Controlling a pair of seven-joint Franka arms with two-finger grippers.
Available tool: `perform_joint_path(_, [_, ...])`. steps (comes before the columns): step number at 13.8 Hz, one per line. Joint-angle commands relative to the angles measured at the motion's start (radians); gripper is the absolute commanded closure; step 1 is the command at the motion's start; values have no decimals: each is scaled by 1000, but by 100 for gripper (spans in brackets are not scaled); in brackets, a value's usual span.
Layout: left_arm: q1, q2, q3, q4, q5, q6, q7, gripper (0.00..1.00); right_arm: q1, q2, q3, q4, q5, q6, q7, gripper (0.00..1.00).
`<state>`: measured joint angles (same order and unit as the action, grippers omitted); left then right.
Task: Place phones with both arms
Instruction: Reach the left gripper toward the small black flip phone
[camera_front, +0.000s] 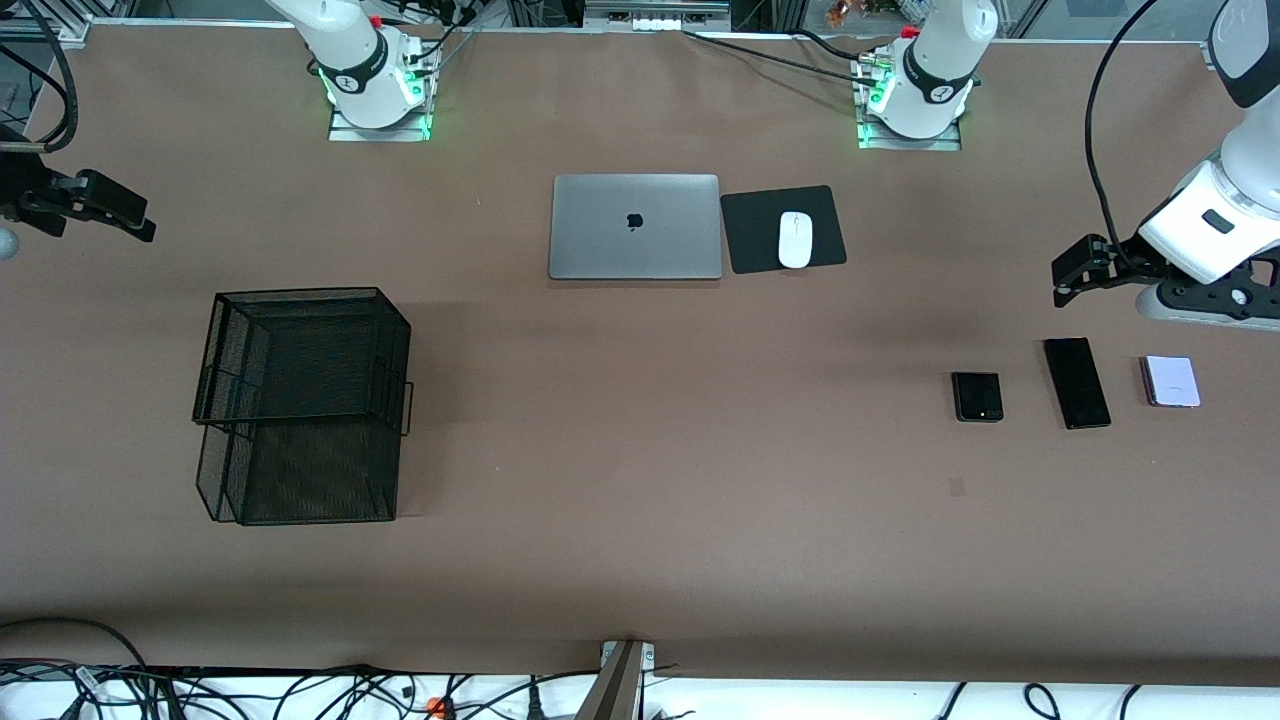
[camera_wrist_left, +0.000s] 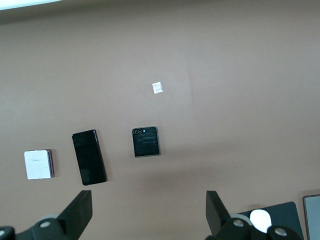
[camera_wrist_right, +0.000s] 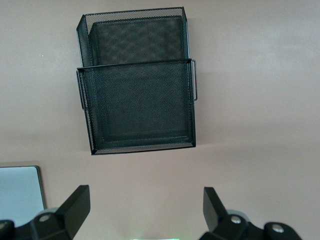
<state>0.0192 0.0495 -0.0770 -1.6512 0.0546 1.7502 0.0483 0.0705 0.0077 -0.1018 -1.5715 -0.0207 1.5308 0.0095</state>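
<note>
**Three phones in a row, both arms waiting up high**

From the front camera, the three phones lie in a neat line on the brown desk (camera_front: 640, 560), toward the left arm's end, and nearer the camera than the grey laptop (camera_front: 635, 227). The small black phone (camera_front: 977, 396) is closest to the laptop, then the long black phone (camera_front: 1077, 382), then the pale phone (camera_front: 1172, 381). They lie apart, I think so each can be picked up alone. The left gripper (camera_front: 1068, 282) hangs high over the desk, well away from the long phone. The right gripper (camera_front: 125, 215) hangs at the right arm's end, holding nothing. The black mesh basket (camera_front: 300, 400) sits there too, well apart from the laptop. It looks like the place for the phones. A white mouse (camera_front: 795, 239) rests on a black pad (camera_front: 745, 235) beside the laptop.

In the left wrist view, the fingers (camera_wrist_left: 80, 212) are spread wide above the three phones.

In the right wrist view, the fingers (camera_wrist_right: 77, 205) are spread wide too, looking down at the basket.

Cables lie along the desk's edge.
</note>
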Motion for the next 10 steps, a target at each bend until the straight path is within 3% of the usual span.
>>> perform_joint_path(1, [2,13,0,30,2,-21,16,0,-8,-5,5,14,12,-15,-14,0])
perform_joint_path(10, [-5,21,0,31,2,-47,10,0,-8,-5,5,14,12,-17,-14,0])
